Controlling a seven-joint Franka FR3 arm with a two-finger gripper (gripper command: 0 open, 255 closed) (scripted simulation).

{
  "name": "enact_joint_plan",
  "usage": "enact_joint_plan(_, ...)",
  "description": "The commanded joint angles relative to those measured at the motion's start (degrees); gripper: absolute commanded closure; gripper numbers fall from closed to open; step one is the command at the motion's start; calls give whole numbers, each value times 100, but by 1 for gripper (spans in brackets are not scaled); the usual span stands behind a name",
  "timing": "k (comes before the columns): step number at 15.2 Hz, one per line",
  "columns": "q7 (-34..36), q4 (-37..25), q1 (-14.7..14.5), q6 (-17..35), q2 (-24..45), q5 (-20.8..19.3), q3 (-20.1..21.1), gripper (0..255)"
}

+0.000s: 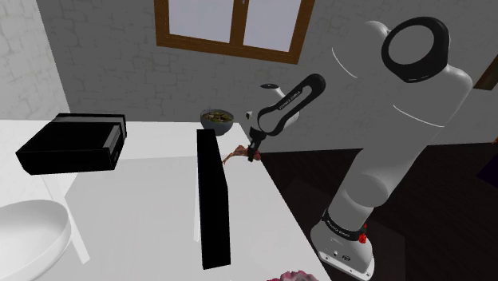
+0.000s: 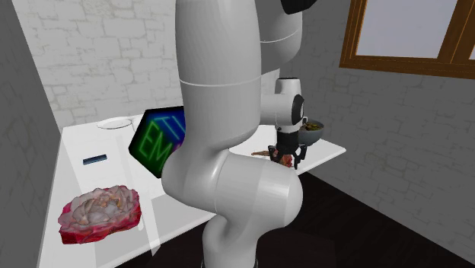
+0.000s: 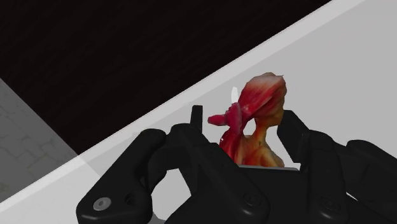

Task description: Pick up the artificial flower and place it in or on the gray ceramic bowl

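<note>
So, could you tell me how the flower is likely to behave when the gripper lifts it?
The flower looks small against the gripper, so it is probably light. Its lumpy, uneven shape may let it twist or slip in a grasp. It lies near the table edge, so a nudge could push it off.

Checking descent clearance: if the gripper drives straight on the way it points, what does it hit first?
The red artificial flower, which sits right in front of the gripper in the wrist view. Behind it lies the white table top, near its edge. The gap between flower and table is unclear.
</note>
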State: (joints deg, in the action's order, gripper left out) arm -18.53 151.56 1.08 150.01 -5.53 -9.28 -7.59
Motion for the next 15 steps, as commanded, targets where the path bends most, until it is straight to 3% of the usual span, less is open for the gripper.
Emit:
enact_joint_plan(1, 0, 1, 2, 2, 5, -1, -2, 255)
enact_joint_plan(9, 0, 2, 3, 3, 6, -1, 0, 255)
enact_joint_plan(15, -45, -108, -7, -554, -442, 29, 14, 255)
